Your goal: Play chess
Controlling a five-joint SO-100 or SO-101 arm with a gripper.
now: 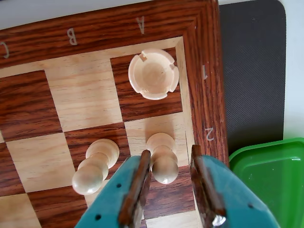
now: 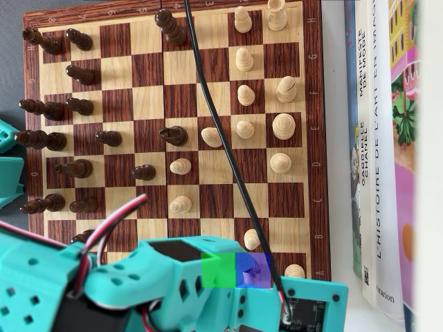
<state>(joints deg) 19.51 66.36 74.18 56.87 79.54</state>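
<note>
We see the wooden chessboard [image 2: 208, 180] with dark and pale squares and a reddish-brown lettered border filling most of the overhead view, lying under and ahead of the turquoise two-finger gripper [image 1: 167, 187], whose arm covers the board's lower edge in that view. To the gripper's right in the wrist view lie a dark grey mat [image 1: 251, 71] and, just beside the right finger, a green plastic lid or container [image 1: 273, 180]. A black cable [image 2: 221, 138] runs across the board in the overhead view. In the wrist view the jaws stand partly open, one on each side of a pale wooden pawn [image 1: 164, 156] on the square beside the border's "2"; there is a clear gap to the right finger, while the left finger looks very close to or touching the pawn, and we cannot tell which. Nothing is gripped. Ahead of the gripper, on the corner square by the "A" and "1" marks, stands a pale wooden rook [image 1: 154, 72]. Just left of the left finger stands a second pale wooden pawn [image 1: 96, 166].
</note>
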